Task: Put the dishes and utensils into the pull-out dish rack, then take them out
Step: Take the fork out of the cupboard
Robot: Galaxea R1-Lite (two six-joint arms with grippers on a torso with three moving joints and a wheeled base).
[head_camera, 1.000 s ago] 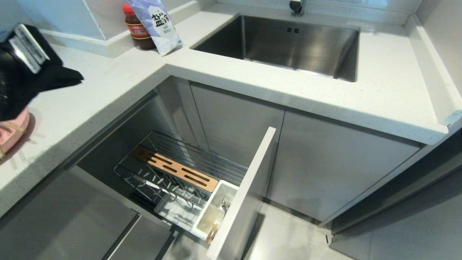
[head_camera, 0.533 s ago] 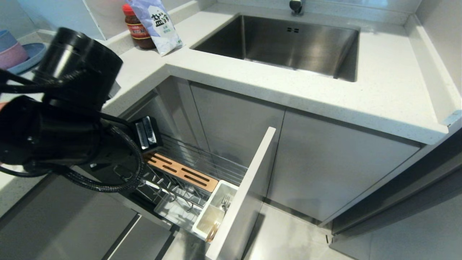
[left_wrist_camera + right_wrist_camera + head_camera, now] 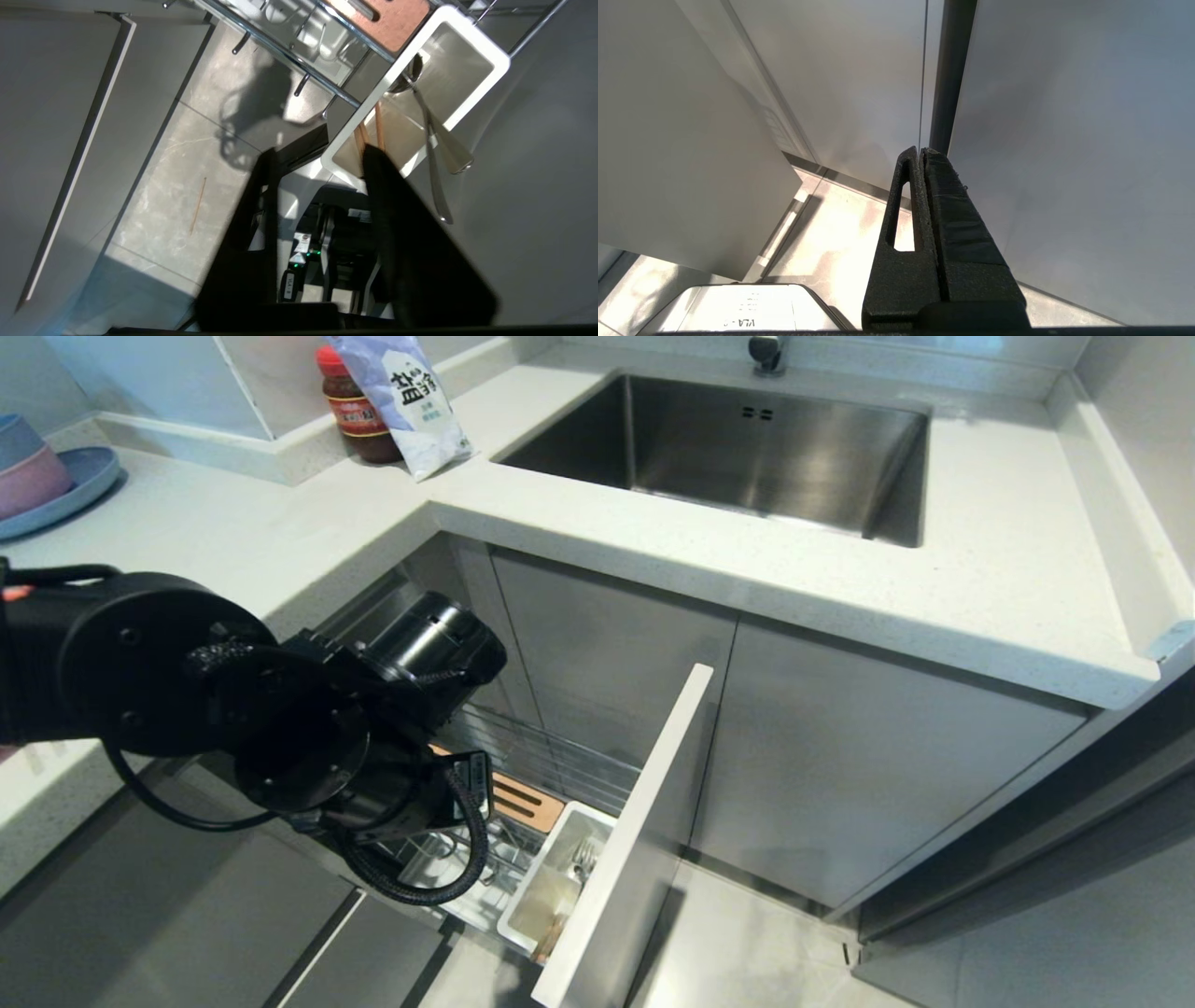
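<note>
The pull-out dish rack (image 3: 560, 770) stands drawn out under the counter, its pale panel front (image 3: 644, 821) toward me. Its white cutlery holder (image 3: 537, 905) holds the silver fork (image 3: 583, 859) and the wooden chopsticks (image 3: 551, 938). My left arm (image 3: 308, 737) hangs over the rack and hides most of the prongs. In the left wrist view my left gripper (image 3: 320, 156) is open and empty just short of the holder (image 3: 488, 49); one finger (image 3: 387, 186) covers the near ends of the chopsticks (image 3: 377, 128), with the fork (image 3: 422, 105) beside them. My right gripper (image 3: 920, 151) is shut, parked by cabinet doors. The dishes are on the counter.
A blue plate with stacked bowls (image 3: 56, 476) sits on the counter's far left. A sauce jar (image 3: 355, 411) and a salt bag (image 3: 411, 392) stand beside the sink (image 3: 747, 448). A thin wooden stick (image 3: 198, 205) lies on the floor below the rack.
My left arm has swung from the counter at the left down over the rack's front end. Its gripper, shut before, now stands open.
</note>
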